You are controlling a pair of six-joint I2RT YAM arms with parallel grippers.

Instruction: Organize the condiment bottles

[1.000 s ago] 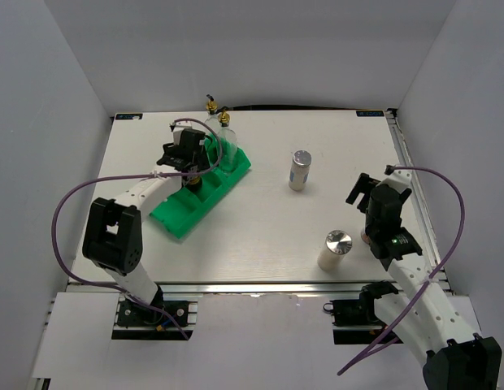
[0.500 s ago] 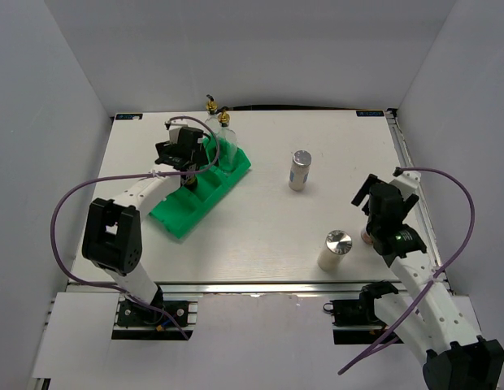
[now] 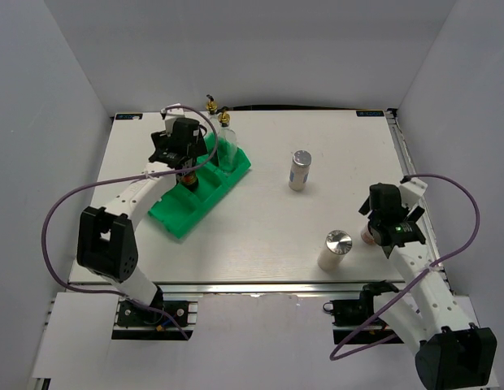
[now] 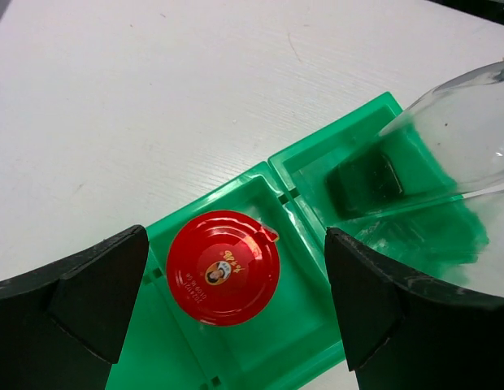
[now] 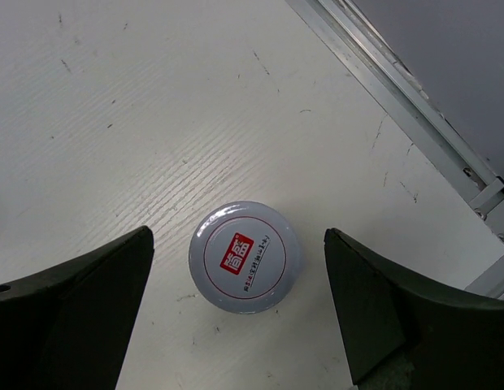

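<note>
Once left pincer (image 4: 236,299) opened, red jar (image 4: 223,266) — free

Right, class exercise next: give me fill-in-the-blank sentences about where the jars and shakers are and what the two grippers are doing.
1. The red-lidded jar sits in a compartment of the ____ tray.
2. The small jar below the right gripper has a ____ lid.
3. ____ silver-capped shakers stand on the table, outside the tray.
4. The left gripper, above the red-lidded jar, has its jaws ____.

Missing words: green; white; Two; open.
</note>
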